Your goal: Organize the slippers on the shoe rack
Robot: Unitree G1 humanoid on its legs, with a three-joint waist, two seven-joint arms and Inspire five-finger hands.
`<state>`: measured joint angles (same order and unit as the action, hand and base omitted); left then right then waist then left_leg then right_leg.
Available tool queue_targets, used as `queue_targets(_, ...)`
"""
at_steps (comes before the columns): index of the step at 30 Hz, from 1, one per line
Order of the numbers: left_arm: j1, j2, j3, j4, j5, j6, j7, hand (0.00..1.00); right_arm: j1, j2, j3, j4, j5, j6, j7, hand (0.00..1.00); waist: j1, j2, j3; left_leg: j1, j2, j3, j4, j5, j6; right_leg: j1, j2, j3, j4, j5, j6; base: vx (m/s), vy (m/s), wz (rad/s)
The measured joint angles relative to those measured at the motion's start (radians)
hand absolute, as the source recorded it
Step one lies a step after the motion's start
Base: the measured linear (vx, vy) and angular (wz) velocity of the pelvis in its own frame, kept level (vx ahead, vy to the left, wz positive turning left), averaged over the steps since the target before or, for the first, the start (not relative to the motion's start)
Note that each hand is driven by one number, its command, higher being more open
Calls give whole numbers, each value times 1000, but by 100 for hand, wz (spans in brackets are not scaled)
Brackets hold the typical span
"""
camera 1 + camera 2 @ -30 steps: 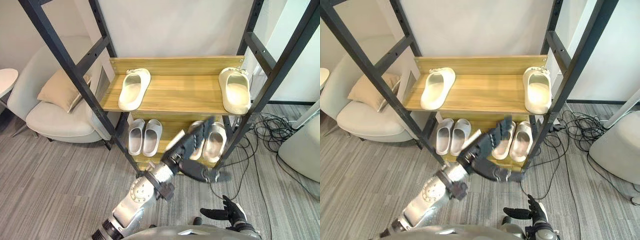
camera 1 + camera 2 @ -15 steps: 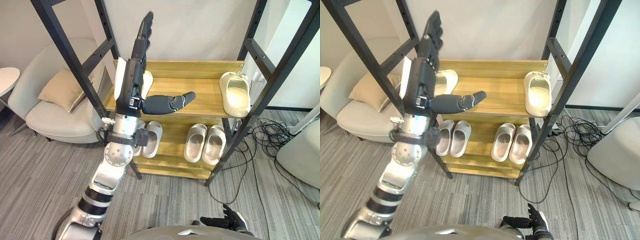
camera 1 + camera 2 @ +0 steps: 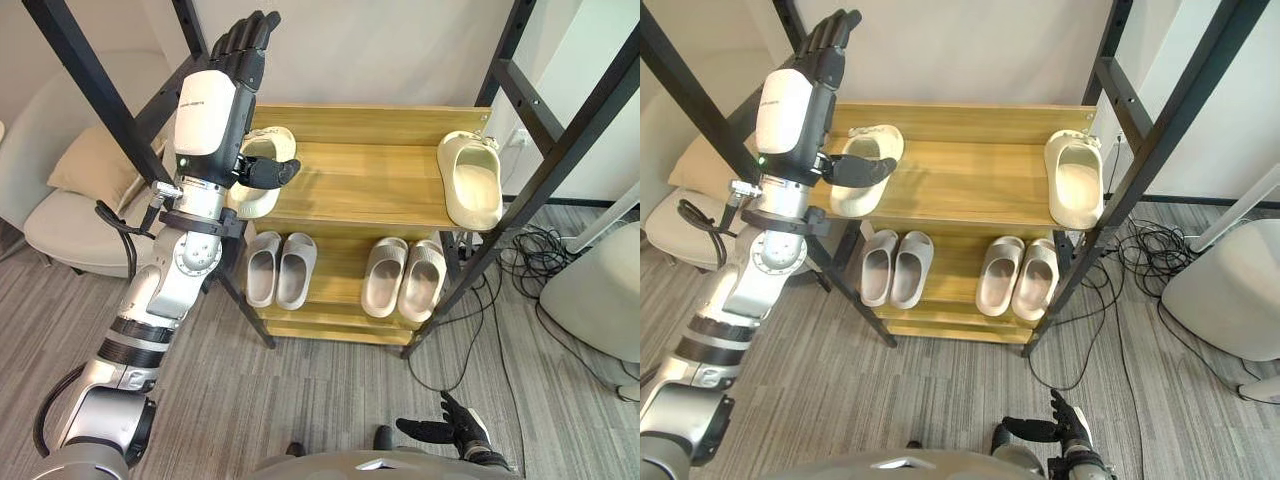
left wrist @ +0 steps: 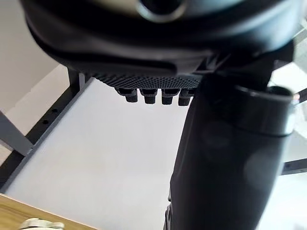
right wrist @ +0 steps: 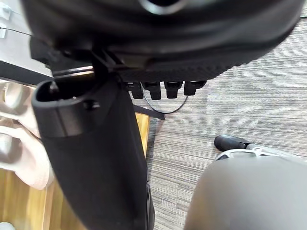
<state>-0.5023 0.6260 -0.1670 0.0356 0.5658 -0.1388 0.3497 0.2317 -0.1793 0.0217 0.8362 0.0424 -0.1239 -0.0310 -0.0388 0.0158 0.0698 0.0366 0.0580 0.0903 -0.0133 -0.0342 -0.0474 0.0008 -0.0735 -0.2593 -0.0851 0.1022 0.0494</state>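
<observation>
The shoe rack (image 3: 370, 185) takes up most of what you see: a black metal frame with two wooden shelves, standing on a grey striped floor (image 3: 300, 400) against a pale wall. To its left sits a light armchair (image 3: 60, 225) with a beige cushion (image 3: 85, 165) on it. To its right a tangle of black cables (image 3: 545, 255) lies on the floor.

Your left hand (image 3: 212, 100) is raised in front of the left end of the upper shelf. Its fingers are straight and point upward, so it is open and holds nothing. The thumb (image 3: 268, 172) reaches sideways across the cream slipper (image 3: 880, 143) lying at that end of the shelf. You cannot tell whether it touches the slipper.

A second cream slipper (image 3: 470, 180) lies at the far right end of the same shelf, well apart from the first and with its heel toward you.

On the lower shelf, a pale grey pair (image 3: 297, 270) sits side by side at the left. A beige pair (image 3: 420, 280) sits side by side at the right, and a gap separates the two pairs.

Your right hand (image 3: 455, 432) hangs low over the floor near you, with its fingers spread loosely and nothing in it.
</observation>
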Motion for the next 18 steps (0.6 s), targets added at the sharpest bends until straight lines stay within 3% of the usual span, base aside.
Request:
queue_targets(8,-40,58,43,81,77,54,0,100,-2,21,0,-23,39,-8,5,100,-16,-6,3,-28,-1,18,0,-1,2,-39,0,24,-2,8,-2,-10,12,-8)
queue_targets(18,-121,71,44,159,112,87,0,100,-3,30,0,-48,39,-8,4,100,-25,-16,11,-62,-3,40,1,-1,4,-86,0,47,-1,19,-3,-9,2,-7)
